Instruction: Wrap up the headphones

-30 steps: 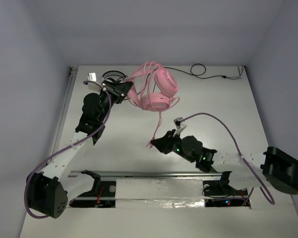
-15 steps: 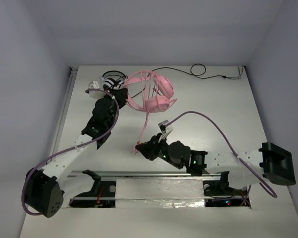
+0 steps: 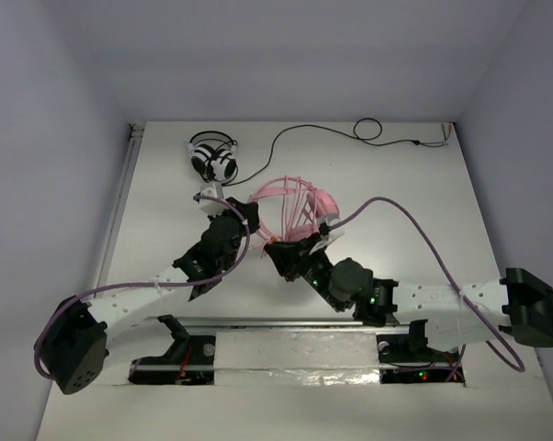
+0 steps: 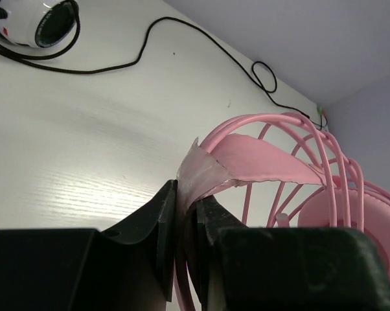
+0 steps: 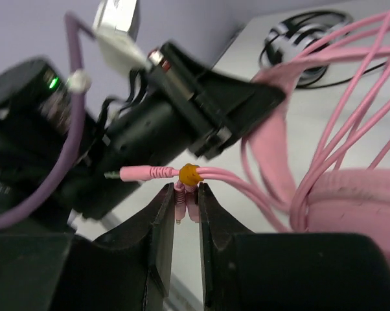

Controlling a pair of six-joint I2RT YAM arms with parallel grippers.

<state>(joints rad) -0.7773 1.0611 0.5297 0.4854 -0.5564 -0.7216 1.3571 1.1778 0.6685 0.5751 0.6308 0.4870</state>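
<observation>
- Your right hand [image 5: 186, 194], at 7 o'clock of the earcups, is clenched on the thin pink cable [image 5: 211, 172] just behind the plug [image 5: 140, 173]. Lead that end around the loops under light tension, so none slips off.
- Your left hand [image 4: 185, 207], at 9 o'clock, is clamped on the pink headband [image 4: 260, 162]. Use it as a steady anchor.
- The headphones [image 3: 321, 200] are over mid-desk [image 3: 414, 202], with cable looped across the band.
- At 11 o'clock, the black-and-white headphones [image 3: 212, 158] lie well apart.
</observation>
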